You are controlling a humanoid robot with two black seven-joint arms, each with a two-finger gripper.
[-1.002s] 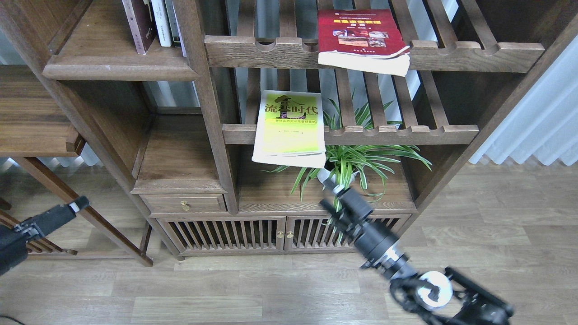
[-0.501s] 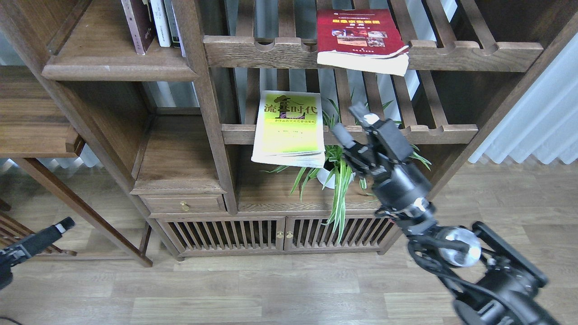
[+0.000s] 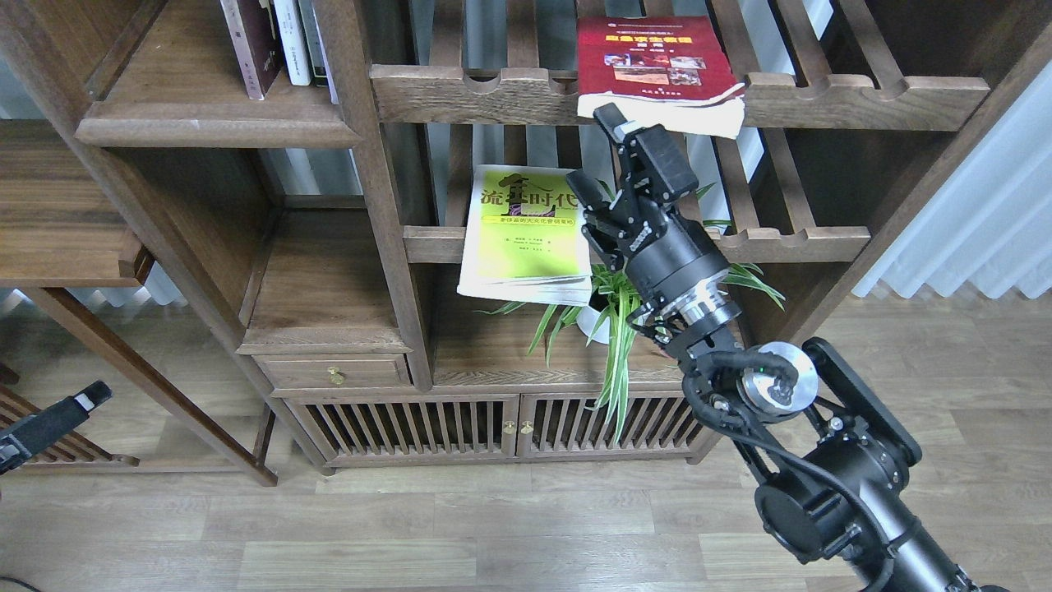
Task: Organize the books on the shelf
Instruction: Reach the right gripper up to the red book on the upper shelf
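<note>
At upper centre, my right gripper (image 3: 593, 156) is raised in front of the slatted racks, its two fingers spread apart with nothing between them. One fingertip (image 3: 610, 117) sits just below the front edge of the red book (image 3: 653, 57); the other finger (image 3: 579, 187) lies beside the right edge of the lime-yellow book (image 3: 528, 234). Contact with either book cannot be confirmed.

Red book: lying flat on the upper slatted rack (image 3: 863, 94), front edge overhanging the notched rail, pages sagging at the right corner.

Lime-yellow book: lying flat on the lower slatted rack (image 3: 789, 242), front portion overhanging the rail.

Maroon book (image 3: 251, 45): standing upright on the solid shelf (image 3: 205, 123) at upper left, with slim white-spined books (image 3: 293, 41) just beside it on the right.

A potted plant (image 3: 633, 304) stands on the cabinet top below the lower rack, partly behind my right wrist.

My left gripper (image 3: 78, 404) is low at the left edge, well apart from the shelving. It appears as one dark bar with a pale tip; whether its fingers are parted cannot be told.
</note>
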